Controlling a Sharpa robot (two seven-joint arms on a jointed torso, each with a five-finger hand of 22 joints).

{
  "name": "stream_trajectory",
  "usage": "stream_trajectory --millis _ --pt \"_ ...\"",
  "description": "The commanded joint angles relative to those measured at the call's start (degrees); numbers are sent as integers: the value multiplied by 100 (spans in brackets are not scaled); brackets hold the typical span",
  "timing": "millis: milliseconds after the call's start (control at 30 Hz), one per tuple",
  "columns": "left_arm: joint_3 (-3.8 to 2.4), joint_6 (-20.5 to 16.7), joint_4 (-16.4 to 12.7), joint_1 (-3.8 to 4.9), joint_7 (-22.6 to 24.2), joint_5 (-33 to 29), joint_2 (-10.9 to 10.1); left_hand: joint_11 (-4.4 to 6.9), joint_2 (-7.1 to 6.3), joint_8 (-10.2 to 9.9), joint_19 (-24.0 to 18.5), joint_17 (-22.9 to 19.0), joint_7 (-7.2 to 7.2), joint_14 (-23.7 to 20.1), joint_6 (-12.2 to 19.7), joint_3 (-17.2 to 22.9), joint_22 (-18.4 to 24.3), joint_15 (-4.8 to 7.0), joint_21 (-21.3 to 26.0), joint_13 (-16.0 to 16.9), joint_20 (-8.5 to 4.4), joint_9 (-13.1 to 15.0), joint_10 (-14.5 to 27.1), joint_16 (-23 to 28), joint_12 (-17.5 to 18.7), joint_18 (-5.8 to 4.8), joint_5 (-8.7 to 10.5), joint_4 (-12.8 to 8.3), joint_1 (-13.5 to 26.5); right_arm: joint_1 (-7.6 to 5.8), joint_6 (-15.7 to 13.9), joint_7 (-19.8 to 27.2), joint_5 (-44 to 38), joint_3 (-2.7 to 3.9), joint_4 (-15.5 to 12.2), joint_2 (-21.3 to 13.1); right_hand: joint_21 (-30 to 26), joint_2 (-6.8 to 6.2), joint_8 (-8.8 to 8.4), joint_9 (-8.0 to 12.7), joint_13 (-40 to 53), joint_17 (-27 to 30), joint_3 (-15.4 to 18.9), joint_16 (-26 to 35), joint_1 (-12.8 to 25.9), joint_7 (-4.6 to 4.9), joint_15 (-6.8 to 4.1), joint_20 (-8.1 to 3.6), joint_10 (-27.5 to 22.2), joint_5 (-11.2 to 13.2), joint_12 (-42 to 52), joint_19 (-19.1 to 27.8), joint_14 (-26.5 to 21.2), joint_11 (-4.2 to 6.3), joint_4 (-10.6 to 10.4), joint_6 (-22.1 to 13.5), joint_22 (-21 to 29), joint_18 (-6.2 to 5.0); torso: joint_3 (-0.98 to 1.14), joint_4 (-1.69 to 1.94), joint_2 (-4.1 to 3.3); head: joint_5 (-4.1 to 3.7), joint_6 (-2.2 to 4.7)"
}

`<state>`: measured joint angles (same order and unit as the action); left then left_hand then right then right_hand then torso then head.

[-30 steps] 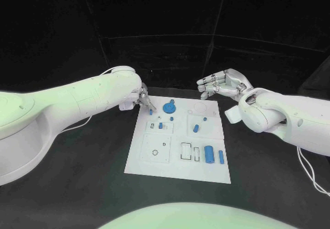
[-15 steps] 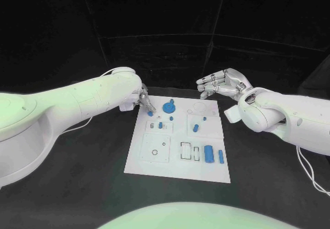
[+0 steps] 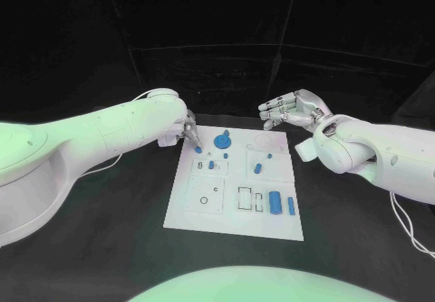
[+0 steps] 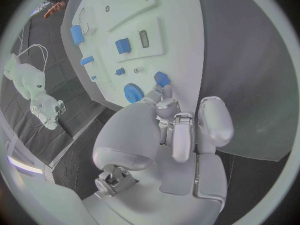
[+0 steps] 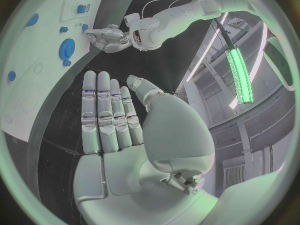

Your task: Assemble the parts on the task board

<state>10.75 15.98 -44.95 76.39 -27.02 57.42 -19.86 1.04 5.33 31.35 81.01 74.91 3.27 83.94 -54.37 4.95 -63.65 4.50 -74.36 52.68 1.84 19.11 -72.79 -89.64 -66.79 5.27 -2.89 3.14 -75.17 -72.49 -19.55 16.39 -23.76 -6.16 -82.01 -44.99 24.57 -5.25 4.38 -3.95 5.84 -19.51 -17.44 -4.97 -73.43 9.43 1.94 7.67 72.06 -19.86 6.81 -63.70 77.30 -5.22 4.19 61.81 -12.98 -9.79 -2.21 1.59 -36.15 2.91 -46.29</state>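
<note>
Little has shifted since the earlier frames: the left hand (image 3: 190,133) has eased the small blue part (image 3: 198,150) slightly along the far-left corner of the task board (image 3: 227,220), and the right hand (image 3: 290,110) has stayed where it was.

Nearest on the task board, a large blue block (image 3: 275,204) and a slimmer blue bar (image 3: 291,206) lie side by side by the near-right edge, next to empty outlined slots. Toward the middle, a blue piece (image 3: 211,165) stands in the left recess and an oblong blue piece (image 3: 259,168) lies to its right. Farther on, the blue gear (image 3: 224,139) sits near the far edge.

At the far-left corner the left hand pinches the small blue part between its fingertips (image 4: 164,103), low over the board; whether the part touches the board is hard to tell. Beyond the far-right corner the right hand hovers with its fingers straight and close together, holding nothing.
</note>
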Motion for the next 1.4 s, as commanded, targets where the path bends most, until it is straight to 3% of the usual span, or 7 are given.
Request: stream_trajectory --millis 33,300,467,633,867,1100,1400 --pt "-4 -66 -27 9 110 32 -11 28 -8 -35 -2 1509 -34 606 -17 39 -10 26 -9 -7 -27 -6 -9 -36 20 -16 9 -16 -36 -12 39 61 -6 4 -5 2 -20 38 -34 2 -7 6 -20 27 28 25 3 11 21 -26 -22 -42 36 -16 3 -17 8 -72 -2 5 2 1 -2" --pt "-7 -445 -100 9 255 32 -89 -4 -205 -36 2 1509 3 606 -57 -53 -14 7 -8 -2 -24 -17 -35 -36 11 -21 18 51 215 -12 37 66 -6 4 -3 -4 -20 38 -34 2 -7 6 -20 27 28 25 3 11 21 -26 -22 -42 36 -16 3 -17 8 -72 -2 3 2 -8 7" --pt "-8 -707 -258 13 407 32 -207 -43 -626 -20 10 1509 43 606 -99 -478 -21 -25 -10 3 0 -19 -74 -36 -18 -23 17 279 775 -12 37 66 -6 4 -1 -14 -20 38 -34 2 -7 6 -20 27 28 25 3 11 21 -26 -22 -42 36 -16 3 -17 8 -72 0 7 5 -14 4" --pt "-8 -865 -457 19 561 200 -338 -42 -809 -20 -3 1509 39 606 -67 -744 14 -24 17 -72 7 -20 -32 -36 22 -13 16 350 934 -12 42 62 -6 4 7 -21 -21 38 -34 2 -8 6 -21 27 28 25 3 10 21 -26 -22 -43 37 -16 3 -17 9 -72 0 10 3 -13 7" --pt "-3 -777 -624 25 677 727 -407 -34 -848 8 -2 1509 29 606 -76 -860 5 -20 18 -78 7 -10 -24 -36 20 -13 15 290 804 -12 55 54 -6 4 19 -20 -28 40 -34 2 -12 9 -26 32 28 26 3 10 21 -29 -22 -49 40 -17 3 -17 15 -71 -2 3 0 -1 5" --pt "12 -740 -607 26 690 1282 -336 -31 -874 27 -6 1509 24 606 -89 -918 15 -21 27 -81 8 -3 -22 -36 20 -12 16 272 767 -12 67 50 -6 4 33 -1 -28 40 -34 2 -12 9 -26 32 28 26 3 10 21 -29 -22 -49 40 -17 3 -17 15 -71 -2 -5 -5 21 10" --pt "89 -385 -528 23 647 1618 -240 -30 -868 47 -11 1509 22 606 -93 -979 20 -23 36 -99 9 4 -12 -36 30 -11 15 224 658 -12 77 45 -6 4 45 17 -33 39 -33 2 -14 10 -25 35 35 28 5 11 21 -30 -22 -52 42 -18 -2 -17 18 -70 -2 -12 -9 30 -6"
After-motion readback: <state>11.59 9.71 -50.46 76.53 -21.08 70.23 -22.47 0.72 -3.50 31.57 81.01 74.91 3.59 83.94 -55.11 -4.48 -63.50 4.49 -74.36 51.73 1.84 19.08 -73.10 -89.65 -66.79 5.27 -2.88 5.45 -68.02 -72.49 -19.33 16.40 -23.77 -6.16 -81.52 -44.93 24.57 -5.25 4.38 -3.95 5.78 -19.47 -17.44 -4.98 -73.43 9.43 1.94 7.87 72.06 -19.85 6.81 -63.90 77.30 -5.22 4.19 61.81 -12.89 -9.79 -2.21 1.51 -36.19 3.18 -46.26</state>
